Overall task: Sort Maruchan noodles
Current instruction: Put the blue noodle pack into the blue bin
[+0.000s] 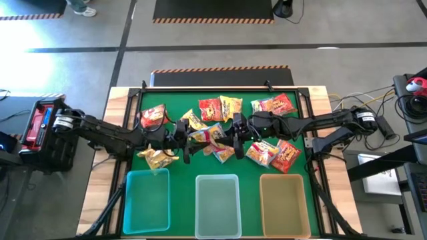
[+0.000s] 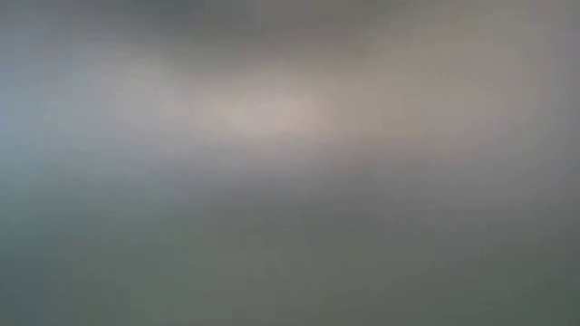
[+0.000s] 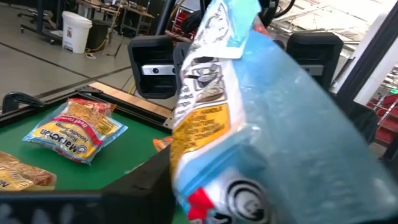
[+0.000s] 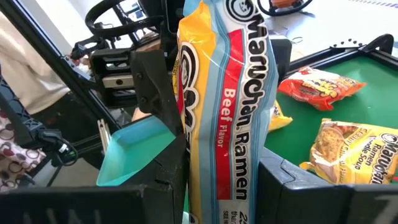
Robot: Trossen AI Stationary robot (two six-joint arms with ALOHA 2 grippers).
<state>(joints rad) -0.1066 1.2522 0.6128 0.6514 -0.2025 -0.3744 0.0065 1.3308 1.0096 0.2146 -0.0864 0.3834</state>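
The beef ramen packet (image 4: pixel 214 124) pinched upright in my right gripper (image 4: pixel 217 186) could slip, since my left gripper (image 3: pixel 186 186) grips it too.

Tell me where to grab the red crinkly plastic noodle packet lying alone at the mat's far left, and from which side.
Probably pinch the red crinkly plastic noodle packet across its narrow middle, coming straight down from above: it lies flat on the green mat, clear of the pile. The left arm is nearer; the right hand is shut on a yellow-and-red beef packet.
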